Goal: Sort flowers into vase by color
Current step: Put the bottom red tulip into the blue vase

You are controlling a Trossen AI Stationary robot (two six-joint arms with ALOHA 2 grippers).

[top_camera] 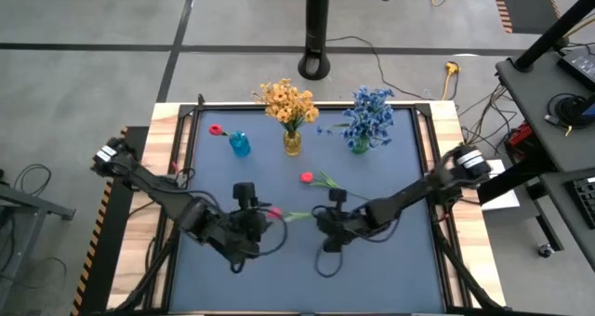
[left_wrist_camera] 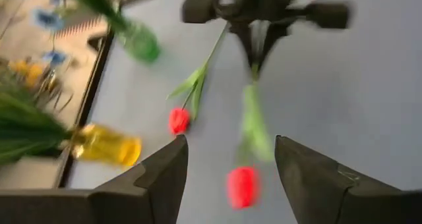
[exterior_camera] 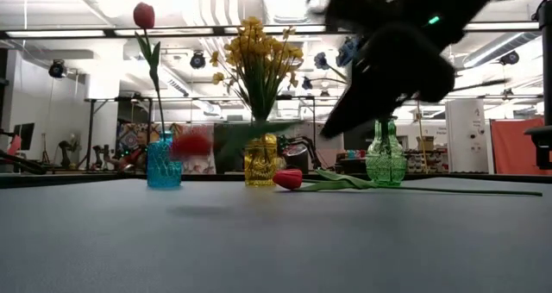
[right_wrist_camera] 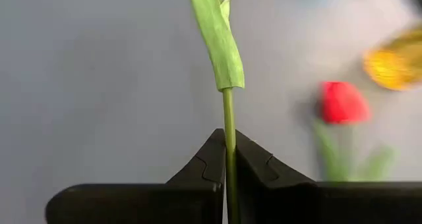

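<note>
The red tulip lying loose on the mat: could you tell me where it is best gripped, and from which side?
Probably the bare stem of the loose tulip, beyond its leaves toward the right arm's side, taken from straight above: it lies flat, and the bud is soft.

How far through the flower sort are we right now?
Done: yellow flowers in the yellow vase, blue flowers in the green vase, one red tulip in the blue vase. In hand: the right gripper pinches a second tulip's stem, facing the open left gripper. Left: a third tulip lying on the mat.
</note>
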